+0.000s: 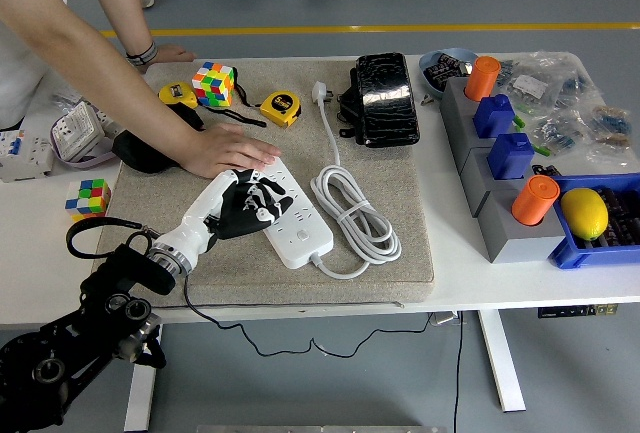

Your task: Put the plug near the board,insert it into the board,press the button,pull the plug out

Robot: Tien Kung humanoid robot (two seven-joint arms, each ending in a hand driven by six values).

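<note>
Here the white power strip (290,221) lies slantwise on the grey mat (390,213) that covers the middle of the white table (470,283), and everything else sits around it. The robot's left hand (243,207) reaches in from the near left and rests on top of the strip's left half, black-and-white fingers (268,193) spread loosely over the sockets; I can't make out that they grip anything. At the strip's far left end a person's hand (225,150) lies flat, palm down, touching that end of the strip and just beyond the robot's hand. The person's other hand (170,53) is planted on the table well beyond the strip, near the far edge.

The strip's own white cable (355,211) is coiled just to its right on the mat, and from the coil a single strand runs away to the white plug (320,91), which lies unplugged on the mat, well beyond the strip and beside a black pouch (384,98).

Beyond the strip's far end sit a yellow tape measure (280,108) and a colour cube (213,83); a second, smaller cube (87,198) lies off the mat to the strip's left. Far to the right of the strip stand grey blocks (500,193) with blue and orange pieces, and a blue bin (570,253) holding a lemon (584,211).
</note>
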